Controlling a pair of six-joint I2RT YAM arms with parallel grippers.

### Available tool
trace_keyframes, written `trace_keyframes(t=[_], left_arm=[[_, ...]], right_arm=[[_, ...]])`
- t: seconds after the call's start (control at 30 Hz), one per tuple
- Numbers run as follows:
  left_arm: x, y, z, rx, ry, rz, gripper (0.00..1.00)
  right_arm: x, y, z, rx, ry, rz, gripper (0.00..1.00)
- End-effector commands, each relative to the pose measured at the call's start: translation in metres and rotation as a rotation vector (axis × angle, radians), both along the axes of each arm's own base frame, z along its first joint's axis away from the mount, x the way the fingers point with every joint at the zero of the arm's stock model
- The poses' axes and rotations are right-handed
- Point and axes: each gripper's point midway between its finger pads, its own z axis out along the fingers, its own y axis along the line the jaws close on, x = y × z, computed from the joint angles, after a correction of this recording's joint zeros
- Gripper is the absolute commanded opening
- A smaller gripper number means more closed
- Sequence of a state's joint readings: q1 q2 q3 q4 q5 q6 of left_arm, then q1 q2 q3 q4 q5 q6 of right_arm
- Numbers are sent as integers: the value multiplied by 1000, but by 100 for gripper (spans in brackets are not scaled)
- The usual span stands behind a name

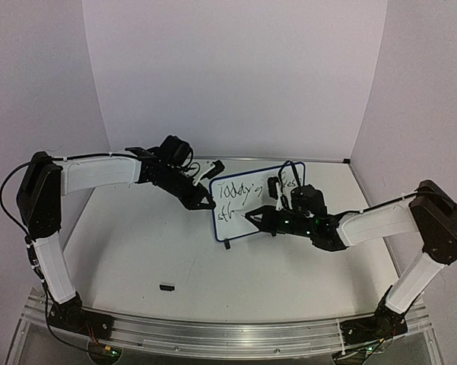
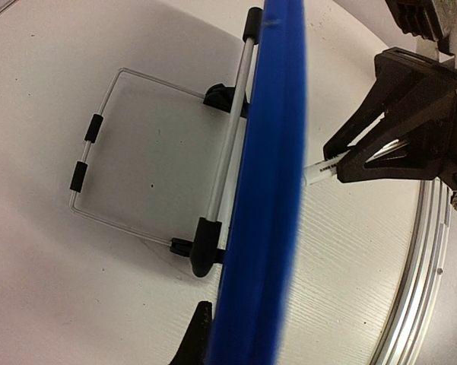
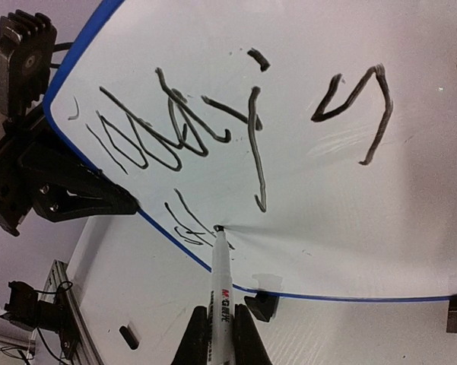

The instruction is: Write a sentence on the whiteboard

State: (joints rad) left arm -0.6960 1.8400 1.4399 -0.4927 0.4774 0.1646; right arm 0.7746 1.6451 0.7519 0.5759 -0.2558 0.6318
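My left pincer [image 1: 210, 203] clamps the whiteboard [image 3: 350, 228] edge to steady it; right pincer [image 3: 220, 334] grips the marker [image 3: 222, 289], tip on the sentence [image 3: 175, 129], second line.

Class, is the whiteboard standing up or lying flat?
Standing: the whiteboard rests on its feet, propped by a wire stand behind.

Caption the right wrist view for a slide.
Right claw holds marker tip against whiteboard, on second line of the sentence.
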Motion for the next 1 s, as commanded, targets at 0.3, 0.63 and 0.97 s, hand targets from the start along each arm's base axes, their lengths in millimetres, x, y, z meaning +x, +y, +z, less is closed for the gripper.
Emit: trace_keyframes(t=[0.3,0.63,0.97], left_arm=[[-5,-6,2,8,5,-27,0],[-5,-6,3,8,4,-26,0],[-5,-6,3,7,5,-26,0]], right_arm=[[3,-7,-9,-4,11,-37,0],[1,-9,-22,-23,35,-40,0],[-1,-10,-16,-14,26,-33,0]])
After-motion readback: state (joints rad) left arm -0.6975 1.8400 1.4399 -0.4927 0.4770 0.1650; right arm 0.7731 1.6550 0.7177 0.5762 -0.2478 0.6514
